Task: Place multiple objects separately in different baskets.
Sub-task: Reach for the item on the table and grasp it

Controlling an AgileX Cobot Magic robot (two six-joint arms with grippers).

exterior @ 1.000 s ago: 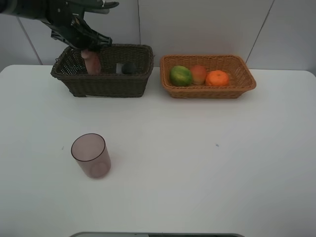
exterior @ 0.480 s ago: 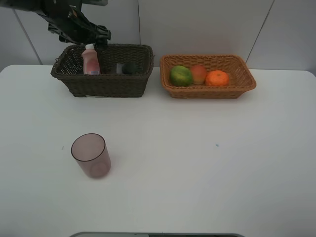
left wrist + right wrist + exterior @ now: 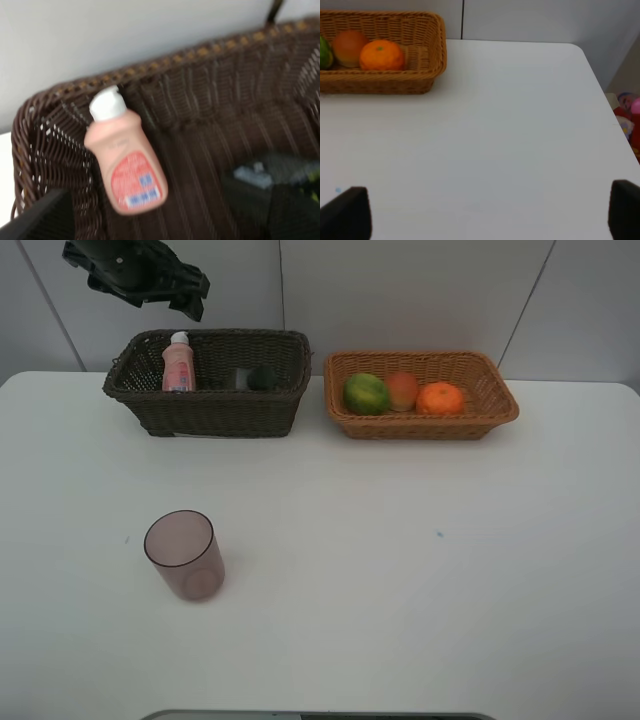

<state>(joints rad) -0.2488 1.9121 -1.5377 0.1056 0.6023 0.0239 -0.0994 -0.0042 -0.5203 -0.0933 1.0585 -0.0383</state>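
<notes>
Only the cup (image 3: 183,554) stands on the open table (image 3: 400,570).

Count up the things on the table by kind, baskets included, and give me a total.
Baskets: 2, dark brown and tan
Fruit: 3, green fruit, red-orange fruit, orange
Bottles: 2, pink bottle, dark bottle
Cups: 1, mauve cup
Total: 8
</notes>
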